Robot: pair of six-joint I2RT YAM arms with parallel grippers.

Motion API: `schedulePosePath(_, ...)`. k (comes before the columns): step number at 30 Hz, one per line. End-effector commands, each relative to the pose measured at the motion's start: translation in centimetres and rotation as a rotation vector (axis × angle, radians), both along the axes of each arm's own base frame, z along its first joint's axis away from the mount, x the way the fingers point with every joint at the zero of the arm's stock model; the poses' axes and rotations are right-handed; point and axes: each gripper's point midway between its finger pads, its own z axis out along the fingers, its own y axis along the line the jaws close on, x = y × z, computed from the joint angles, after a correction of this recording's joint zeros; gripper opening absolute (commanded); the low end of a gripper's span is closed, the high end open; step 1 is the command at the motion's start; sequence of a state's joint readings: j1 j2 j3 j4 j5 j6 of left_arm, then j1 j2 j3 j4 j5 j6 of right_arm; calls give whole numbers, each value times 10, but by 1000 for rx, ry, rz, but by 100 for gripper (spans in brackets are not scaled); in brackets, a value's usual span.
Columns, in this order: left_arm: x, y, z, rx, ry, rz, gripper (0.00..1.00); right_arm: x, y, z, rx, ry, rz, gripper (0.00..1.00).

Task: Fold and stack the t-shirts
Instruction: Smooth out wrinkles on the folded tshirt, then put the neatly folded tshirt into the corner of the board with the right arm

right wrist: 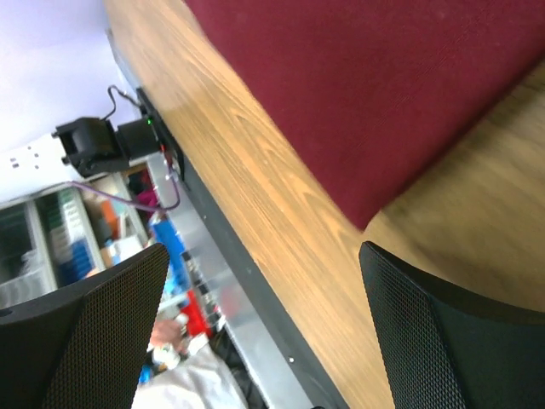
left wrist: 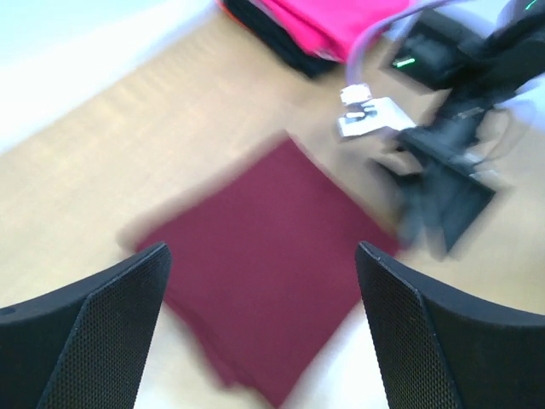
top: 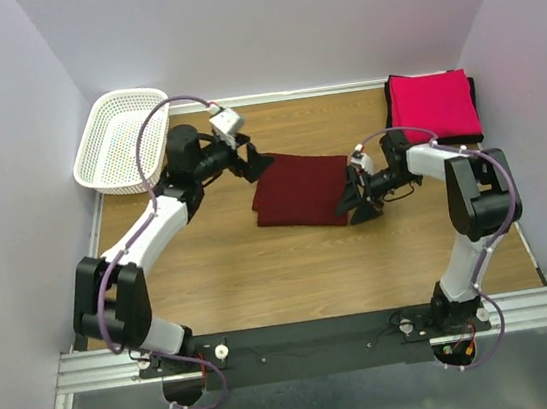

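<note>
The maroon t-shirt and pink-red t-shirt are seen plain. The basket is coloured white, the table wood-grained.

No text, label, brand or number can be read in any view. The small coloured things beyond the metal rail are too blurred to read.
</note>
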State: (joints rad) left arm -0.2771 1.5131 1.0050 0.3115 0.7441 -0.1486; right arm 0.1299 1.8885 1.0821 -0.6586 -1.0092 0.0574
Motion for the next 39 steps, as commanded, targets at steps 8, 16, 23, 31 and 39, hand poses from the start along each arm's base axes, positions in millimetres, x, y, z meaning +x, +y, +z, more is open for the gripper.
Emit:
schedulePosePath(8,-61,-97,-15,576,-659,-228,82,42,-59,55,-98,-185,-239,100)
schedulePosePath(16,-112,-171,-82,748,-838,-591,69,58,-100,31,-209,-118,-391,100)
schedulePosePath(23,-114,-193,-149,881,-800,-688,64,58,-102,27,-217,-108,-399,100)
schedulePosePath(31,-112,-197,-198,929,-704,-740,55,59,-100,20,-192,-78,-395,100)
schedulePosePath(39,-95,-203,-204,911,-644,-706,17,61,-91,10,-118,-53,-434,100)
